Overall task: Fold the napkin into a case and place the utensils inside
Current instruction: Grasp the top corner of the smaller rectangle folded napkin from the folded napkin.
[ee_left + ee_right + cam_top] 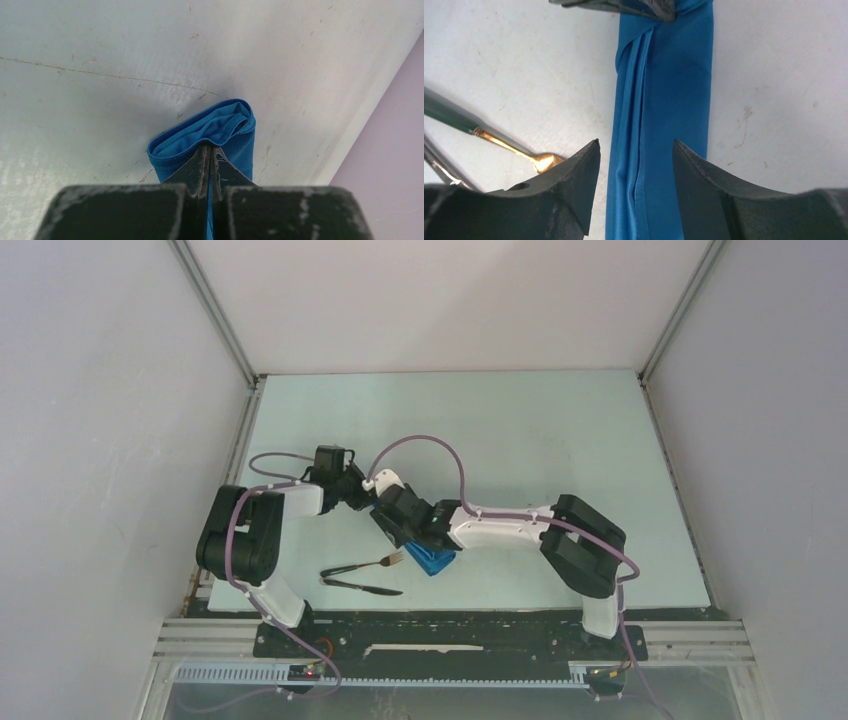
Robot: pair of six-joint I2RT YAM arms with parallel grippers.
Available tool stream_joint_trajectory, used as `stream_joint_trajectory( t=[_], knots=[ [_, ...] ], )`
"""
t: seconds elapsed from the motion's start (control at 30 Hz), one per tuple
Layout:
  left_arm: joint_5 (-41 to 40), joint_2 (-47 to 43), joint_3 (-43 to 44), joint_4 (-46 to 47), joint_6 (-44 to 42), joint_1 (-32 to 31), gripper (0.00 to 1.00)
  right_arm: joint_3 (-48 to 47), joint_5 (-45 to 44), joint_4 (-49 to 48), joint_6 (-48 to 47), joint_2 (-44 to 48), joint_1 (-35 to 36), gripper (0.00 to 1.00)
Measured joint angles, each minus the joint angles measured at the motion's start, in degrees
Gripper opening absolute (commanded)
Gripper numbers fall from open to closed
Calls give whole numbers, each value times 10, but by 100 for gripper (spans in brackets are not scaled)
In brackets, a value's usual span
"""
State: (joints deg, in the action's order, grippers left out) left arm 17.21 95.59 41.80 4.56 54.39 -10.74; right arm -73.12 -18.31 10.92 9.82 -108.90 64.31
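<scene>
Napkin (664, 100): smooth blue cloth, creased into a long narrow strip, flat on scuffed pale table (774, 75). Left gripper (209, 150) pinches one end tight. Right gripper (636, 145) spread, straddling strip, not touching it. Glossy gold-necked fork (536, 159) just beside.

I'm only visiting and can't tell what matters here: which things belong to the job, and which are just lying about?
Part of the job:
napkin, folded into a narrow blue strip
fork
knife
left hand, pinching the napkin's end
right hand, open over the napkin

Just there:
table
purple cables
</scene>
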Motion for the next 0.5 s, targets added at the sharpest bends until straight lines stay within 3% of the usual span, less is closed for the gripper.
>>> stream_joint_trajectory(
  t=[0.5],
  knots=[
    [0, 0, 0, 0, 0, 0, 0, -37, -43, 13, -23, -79, 16, 53]
  ],
)
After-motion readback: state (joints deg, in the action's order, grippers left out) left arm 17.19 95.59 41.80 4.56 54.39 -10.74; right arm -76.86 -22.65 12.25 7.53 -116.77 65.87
